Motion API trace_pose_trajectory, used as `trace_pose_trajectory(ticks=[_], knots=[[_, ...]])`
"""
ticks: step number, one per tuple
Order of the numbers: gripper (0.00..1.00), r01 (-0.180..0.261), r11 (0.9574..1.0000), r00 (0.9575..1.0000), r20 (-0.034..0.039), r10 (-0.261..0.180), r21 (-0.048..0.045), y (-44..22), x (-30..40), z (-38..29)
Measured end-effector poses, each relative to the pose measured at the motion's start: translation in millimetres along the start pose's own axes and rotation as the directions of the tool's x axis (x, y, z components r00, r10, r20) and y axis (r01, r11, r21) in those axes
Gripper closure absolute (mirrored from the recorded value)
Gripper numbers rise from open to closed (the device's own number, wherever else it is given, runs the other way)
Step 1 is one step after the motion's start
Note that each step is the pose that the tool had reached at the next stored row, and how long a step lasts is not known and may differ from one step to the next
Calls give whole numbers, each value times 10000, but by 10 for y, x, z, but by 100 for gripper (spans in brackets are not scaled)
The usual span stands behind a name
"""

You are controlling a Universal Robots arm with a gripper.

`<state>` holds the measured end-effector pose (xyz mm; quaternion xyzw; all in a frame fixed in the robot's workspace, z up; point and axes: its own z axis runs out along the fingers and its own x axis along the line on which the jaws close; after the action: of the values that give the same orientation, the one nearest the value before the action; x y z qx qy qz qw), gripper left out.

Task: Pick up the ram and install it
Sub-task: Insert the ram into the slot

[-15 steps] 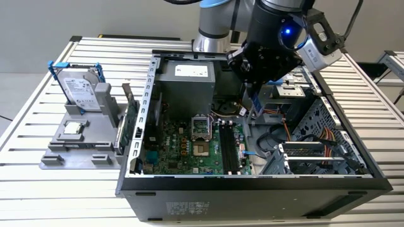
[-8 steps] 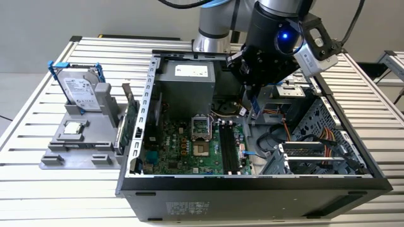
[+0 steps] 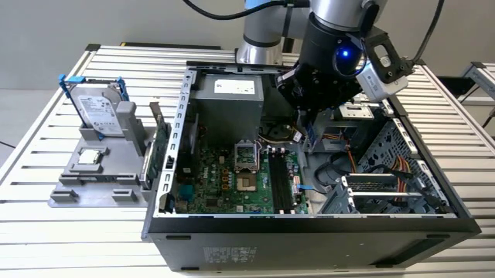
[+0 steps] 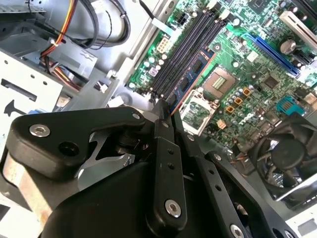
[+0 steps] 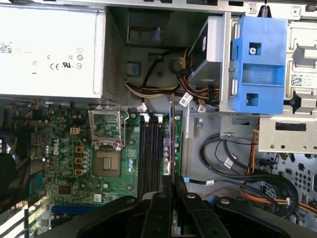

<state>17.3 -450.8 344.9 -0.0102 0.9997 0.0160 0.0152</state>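
My gripper [image 3: 304, 124] hangs inside the open computer case [image 3: 309, 226], above the motherboard. In both wrist views its black fingers [image 4: 162, 130] are shut on the ram [image 4: 190, 77], a thin strip with dark chips. Seen edge-on, the ram [image 5: 172, 141] hangs a little above the black memory slots [image 5: 148, 148], lined up along them and at their edge nearest the drive bay. The gripper [image 5: 172, 182] pinches it near its middle. In the exterior view the slots [image 3: 280, 179] lie below and in front of the gripper.
A silver power supply [image 3: 228, 98] and a blue drive bracket [image 5: 257, 64] stand close to the gripper. Loose cables [image 5: 233, 163] run beside the board, near the CPU socket [image 5: 106, 163]. On the exterior view's left, a hard drive [image 3: 101, 113] stands in a grey fixture [image 3: 93, 185].
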Motion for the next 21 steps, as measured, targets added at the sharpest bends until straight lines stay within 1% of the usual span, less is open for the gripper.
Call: trace_pose_trajectory(ticks=[2, 3, 12, 15, 21], knots=[[100, 0, 10000, 10000, 0, 0, 2, -1, 1, 26], [100, -1, 10000, 10000, 0, 1, 7, -2, 2, 53], [100, -1, 10000, 10000, 0, 1, 9, -6, 5, 179], [100, -2, 10000, 10000, 0, 2, 9, -7, 1, 213], [100, -62, 10000, 10000, 2, 62, 11, -9, -27, 261]])
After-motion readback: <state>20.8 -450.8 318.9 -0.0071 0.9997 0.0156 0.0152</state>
